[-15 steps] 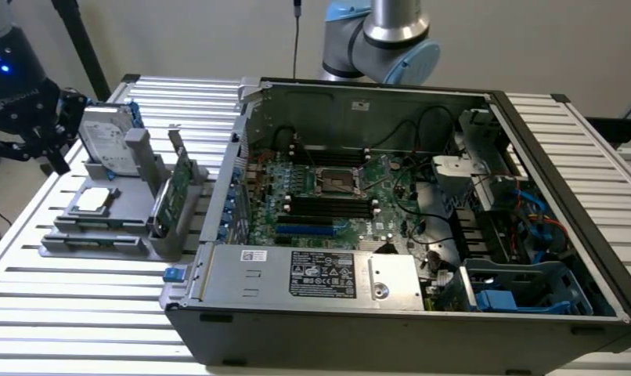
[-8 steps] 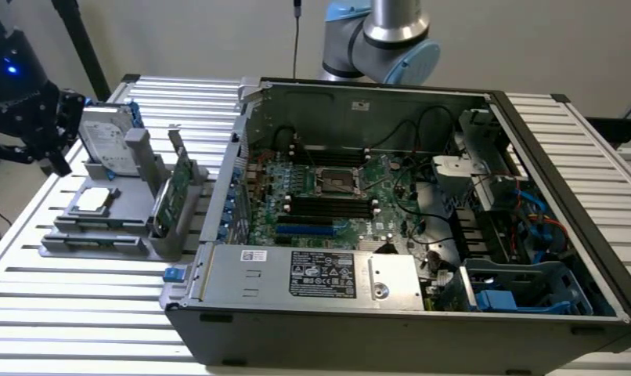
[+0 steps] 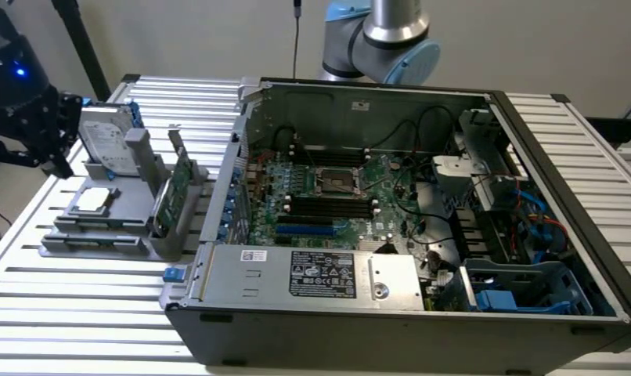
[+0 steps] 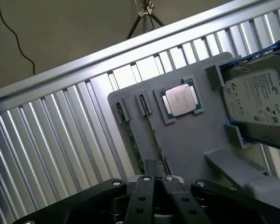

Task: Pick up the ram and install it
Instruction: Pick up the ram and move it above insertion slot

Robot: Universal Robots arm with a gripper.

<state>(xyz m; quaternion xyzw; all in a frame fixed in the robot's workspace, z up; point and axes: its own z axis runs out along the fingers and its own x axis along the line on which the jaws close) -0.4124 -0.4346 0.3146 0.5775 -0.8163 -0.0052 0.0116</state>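
The ram (image 4: 131, 139) shows edge-on as a thin dark green strip standing in a narrow slot of the grey holder (image 4: 191, 140). A second, similar strip runs beside it. My gripper (image 4: 154, 176) hangs above the end of these strips, its two black fingers pressed together with nothing between them. In the exterior view the gripper (image 3: 36, 125) is at the far left, above and beside the holder (image 3: 96, 235). The open computer case (image 3: 399, 313) lies in the middle, with black memory slots (image 3: 331, 206) on its green motherboard.
The holder also carries a square silver processor (image 4: 181, 99), a hard drive (image 4: 259, 100) and a broad upright green card (image 3: 167, 200). A power supply box (image 3: 315, 276) sits at the case's front. Cables cross the motherboard. The arm's base (image 3: 391, 39) stands behind the case on the slatted table (image 3: 75, 329).
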